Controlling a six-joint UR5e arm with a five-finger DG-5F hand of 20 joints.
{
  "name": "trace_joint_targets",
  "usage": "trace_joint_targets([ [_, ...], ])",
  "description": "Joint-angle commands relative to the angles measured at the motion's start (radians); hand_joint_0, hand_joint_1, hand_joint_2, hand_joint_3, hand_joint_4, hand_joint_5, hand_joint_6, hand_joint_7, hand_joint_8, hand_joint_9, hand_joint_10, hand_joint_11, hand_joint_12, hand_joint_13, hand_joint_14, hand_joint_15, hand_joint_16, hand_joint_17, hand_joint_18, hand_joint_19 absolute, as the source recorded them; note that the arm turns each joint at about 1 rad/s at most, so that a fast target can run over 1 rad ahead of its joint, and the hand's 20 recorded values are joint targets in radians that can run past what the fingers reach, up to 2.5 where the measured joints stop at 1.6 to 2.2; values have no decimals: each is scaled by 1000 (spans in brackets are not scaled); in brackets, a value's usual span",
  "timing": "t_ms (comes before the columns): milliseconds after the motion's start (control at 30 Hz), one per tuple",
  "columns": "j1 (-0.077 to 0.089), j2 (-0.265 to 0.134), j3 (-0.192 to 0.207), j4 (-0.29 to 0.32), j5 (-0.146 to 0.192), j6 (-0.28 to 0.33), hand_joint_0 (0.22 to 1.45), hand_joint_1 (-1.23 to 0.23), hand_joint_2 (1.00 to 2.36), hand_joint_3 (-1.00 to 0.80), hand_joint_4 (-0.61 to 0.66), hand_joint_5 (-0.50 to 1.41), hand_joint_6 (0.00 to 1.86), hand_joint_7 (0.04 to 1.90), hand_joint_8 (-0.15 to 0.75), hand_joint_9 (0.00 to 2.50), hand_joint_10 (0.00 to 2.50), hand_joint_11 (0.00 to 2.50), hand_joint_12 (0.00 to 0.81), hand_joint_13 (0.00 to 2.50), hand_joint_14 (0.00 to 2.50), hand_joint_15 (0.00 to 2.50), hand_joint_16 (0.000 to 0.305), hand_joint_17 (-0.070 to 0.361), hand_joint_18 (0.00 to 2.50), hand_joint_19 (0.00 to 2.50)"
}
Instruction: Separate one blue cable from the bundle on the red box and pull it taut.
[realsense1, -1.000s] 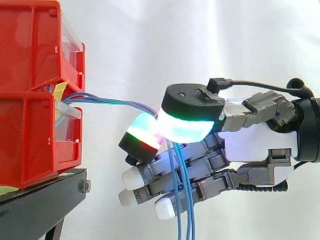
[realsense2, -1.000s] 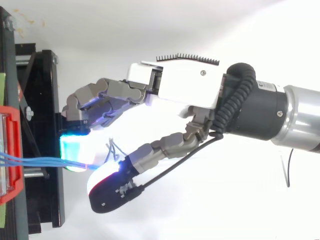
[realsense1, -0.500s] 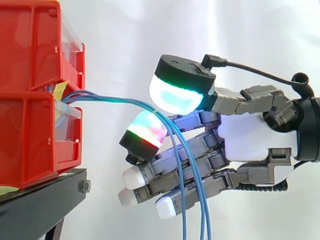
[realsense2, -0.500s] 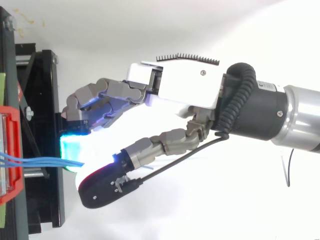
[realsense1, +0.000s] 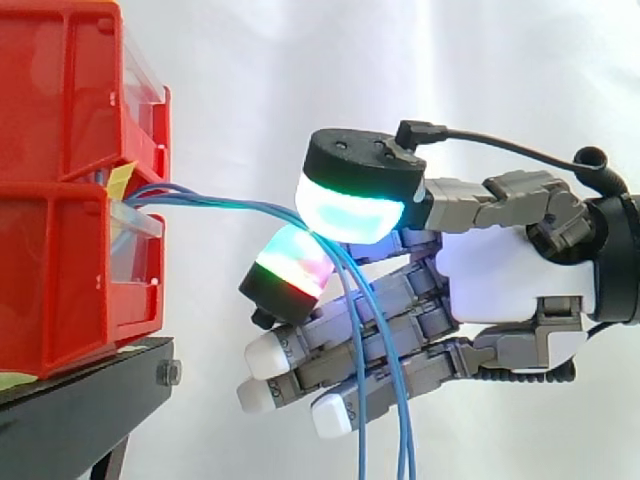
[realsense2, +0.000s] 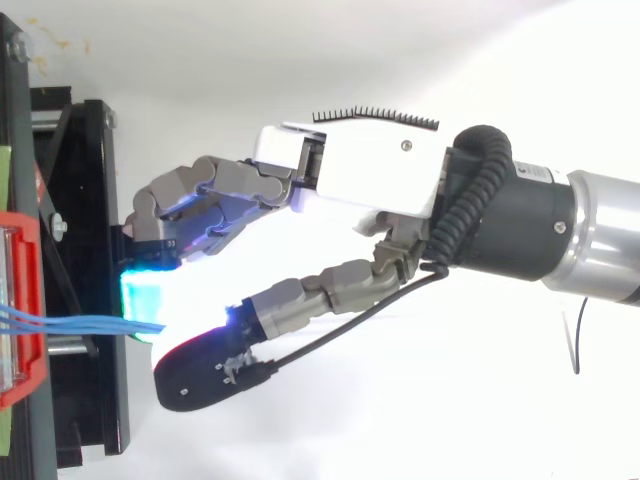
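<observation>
Several blue cables (realsense1: 225, 203) leave the lower red box (realsense1: 70, 280) and run right to my hand (realsense1: 500, 285). There they pass between the thumb pad (realsense1: 350, 212), glowing cyan and green, and the red-green pad of one finger (realsense1: 290, 262), then hang down across the straight lower fingers (realsense1: 330, 370). The thumb rests on the cables where they bend over that finger pad. From above, the cables (realsense2: 90, 323) run from the box rim (realsense2: 22, 300) and vanish under the thumb (realsense2: 200, 365). Below the finger pads, one cable hangs apart from the others.
Two red boxes are stacked at the left, the upper one (realsense1: 60, 90) above the lower, on a black stand (realsense1: 80, 400). The stand's frame (realsense2: 85, 250) lies right under my fingertips in the top view. A white curtain hangs behind.
One second ago the thumb pinched the cables low against the finger. It then lifted and reached further toward the box. Since half a second ago it has come back down onto the cables.
</observation>
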Motion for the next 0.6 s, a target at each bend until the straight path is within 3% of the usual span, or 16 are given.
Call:
trace_joint_targets([
  [0,0,1,-1,0,-1,0,732,-899,1021,-128,138,-244,829,1122,223,486,8,350,362,417,5,172,49,111,583,424],
  [567,2,1,-1,-2,1,2,779,-942,1021,-155,145,-259,785,1099,195,372,7,290,355,365,7,157,49,111,532,411],
])
